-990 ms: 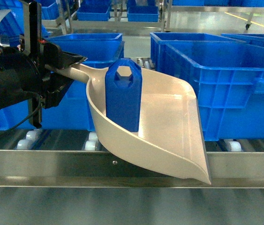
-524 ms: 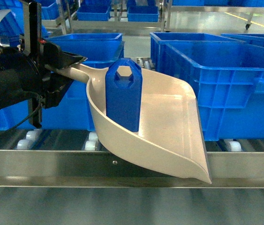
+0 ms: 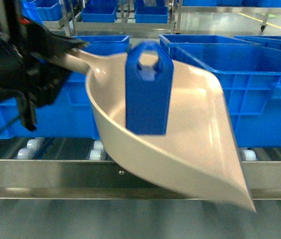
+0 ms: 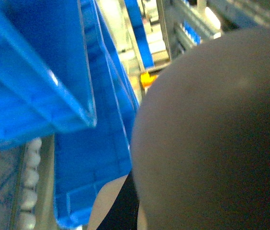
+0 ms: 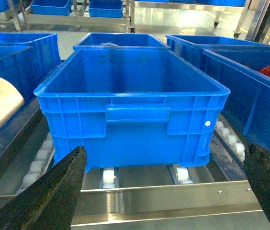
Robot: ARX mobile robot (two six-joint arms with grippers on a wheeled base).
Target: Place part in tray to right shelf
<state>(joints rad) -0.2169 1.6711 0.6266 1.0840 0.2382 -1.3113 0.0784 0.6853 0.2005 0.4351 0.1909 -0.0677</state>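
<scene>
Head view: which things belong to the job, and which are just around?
Job: part, standing in the tray; left gripper holding the tray's handle; right shelf.
Around: crates; rollers; right gripper, open and empty.

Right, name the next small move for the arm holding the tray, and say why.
Probably carry the tray a little further right toward the empty crate, keeping it level. The left gripper clamps its handle, the part stands upright and unsecured inside, and the lip hangs over the steel rail.

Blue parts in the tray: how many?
1. The part stands upright in the tray, whose handle the left pincer holds. None other visible.
</scene>
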